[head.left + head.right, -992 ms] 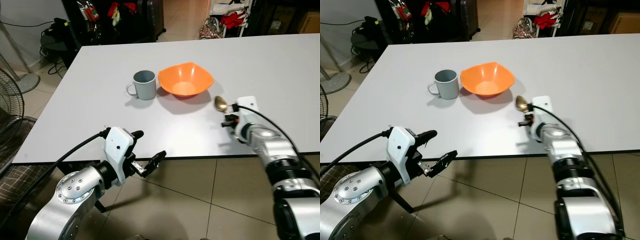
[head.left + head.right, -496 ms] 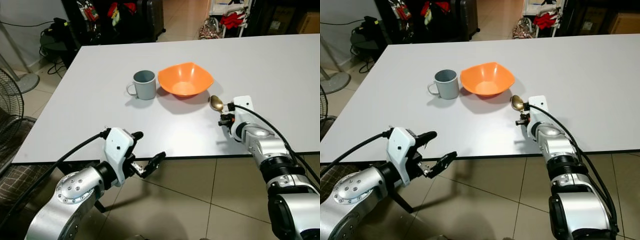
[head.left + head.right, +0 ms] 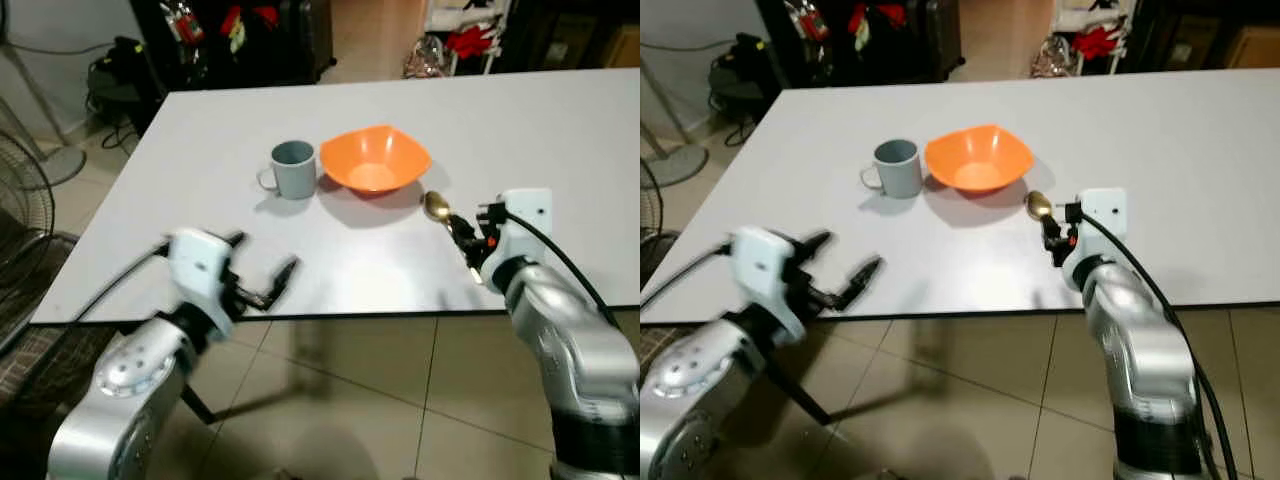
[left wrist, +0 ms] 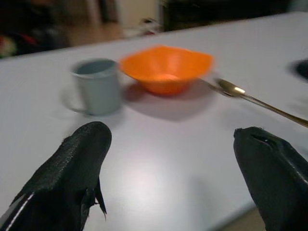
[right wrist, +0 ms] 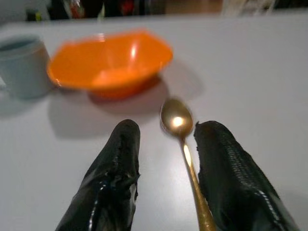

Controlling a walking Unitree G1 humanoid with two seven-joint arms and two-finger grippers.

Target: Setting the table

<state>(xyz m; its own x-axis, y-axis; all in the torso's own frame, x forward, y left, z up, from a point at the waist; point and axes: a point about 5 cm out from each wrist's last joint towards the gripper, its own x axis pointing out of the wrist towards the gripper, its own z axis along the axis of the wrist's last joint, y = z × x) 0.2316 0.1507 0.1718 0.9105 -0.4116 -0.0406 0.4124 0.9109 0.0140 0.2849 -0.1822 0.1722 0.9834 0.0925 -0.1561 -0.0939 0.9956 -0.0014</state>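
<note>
Your gold spoon [image 3: 438,208] sits on the white table [image 3: 560,130], its bowl just beside the orange bowl [image 3: 376,160], its handle running between the right gripper's [image 3: 472,238] parted fingers; you cannot tell whether they pinch it. The grey mug [image 3: 291,169] stands just left of the orange bowl. Your left gripper [image 3: 262,272] hovers spread wide at the table's near edge. No writing reads anywhere.

The spoon [image 5: 177,121] is polished, gold-toned metal with a bright glint. The orange bowl [image 3: 376,160] looks like smooth, glossy plastic, the grey mug [image 3: 292,169] matt. The white tabletop [image 3: 560,120] is smooth with a soft sheen. The floor [image 3: 400,400] is glossy tile.
</note>
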